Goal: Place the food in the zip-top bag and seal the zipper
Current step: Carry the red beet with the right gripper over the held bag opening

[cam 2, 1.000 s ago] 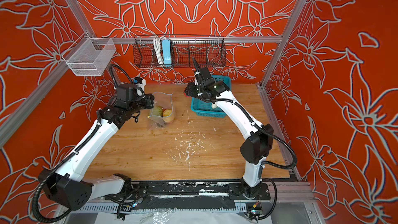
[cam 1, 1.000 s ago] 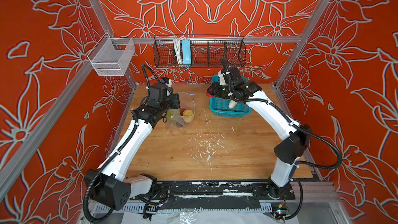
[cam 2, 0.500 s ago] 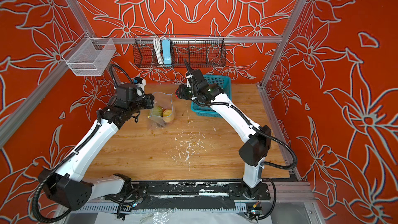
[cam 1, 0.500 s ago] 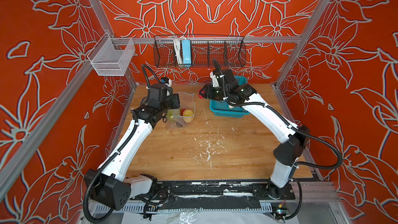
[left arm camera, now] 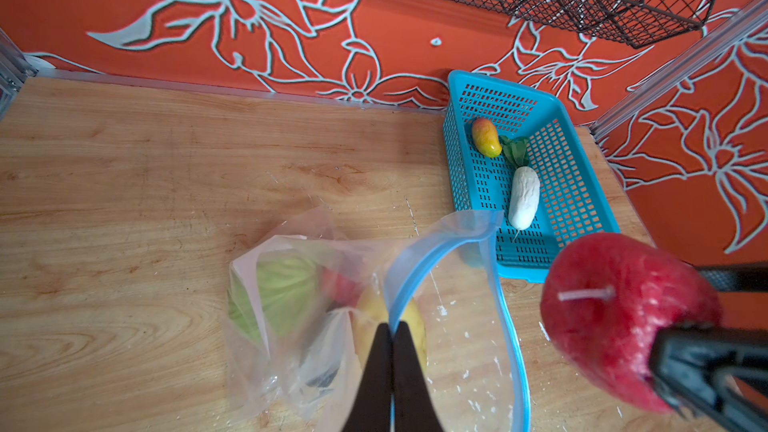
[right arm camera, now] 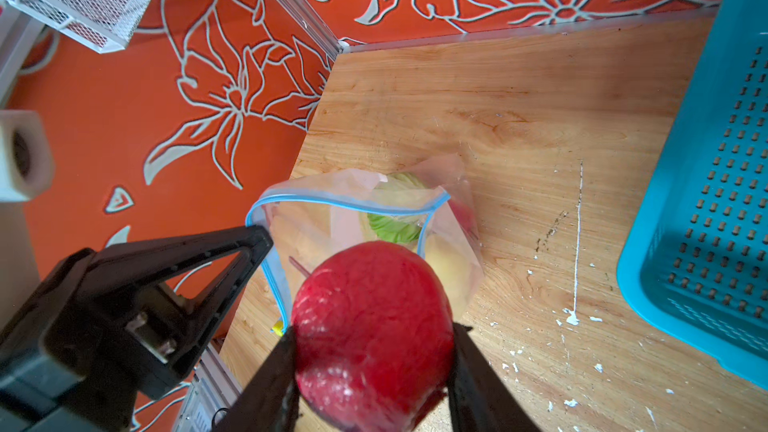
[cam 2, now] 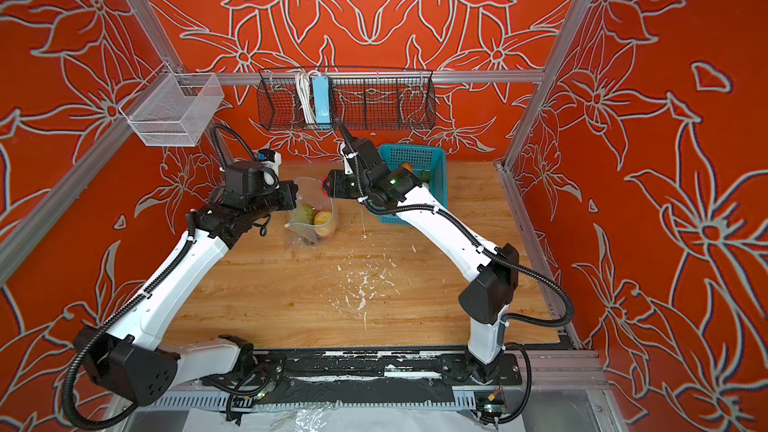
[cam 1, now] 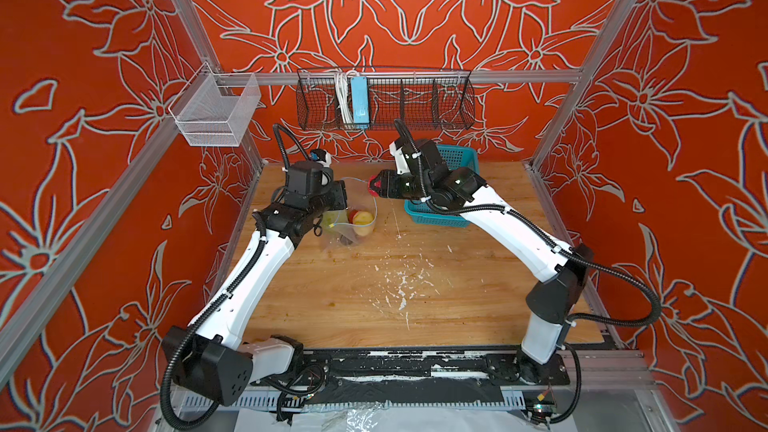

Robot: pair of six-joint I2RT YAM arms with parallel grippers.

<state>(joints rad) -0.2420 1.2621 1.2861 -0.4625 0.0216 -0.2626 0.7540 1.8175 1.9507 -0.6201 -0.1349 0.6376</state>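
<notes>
Clamping one red fruit, the right jaws hang beside the open mouth of the single zip-top bag, with that arm stretched toward the left arm. The left jaws, clenched on the zipper, hold the mouth up off the bench. Beneath them, inside the bag, are one cabbage, one red piece and one yellow fruit. Behind the right jaws, one basket holds three items: a mango, a leaf and a radish.

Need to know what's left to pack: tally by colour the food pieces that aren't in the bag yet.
Red: 1, the red fruit held in the right gripper jaws
Orange-yellow: 1, the mango in the teal basket
Green: 1, the leaf in the basket
White: 1, the radish in the basket
Total: 4 in view
</notes>
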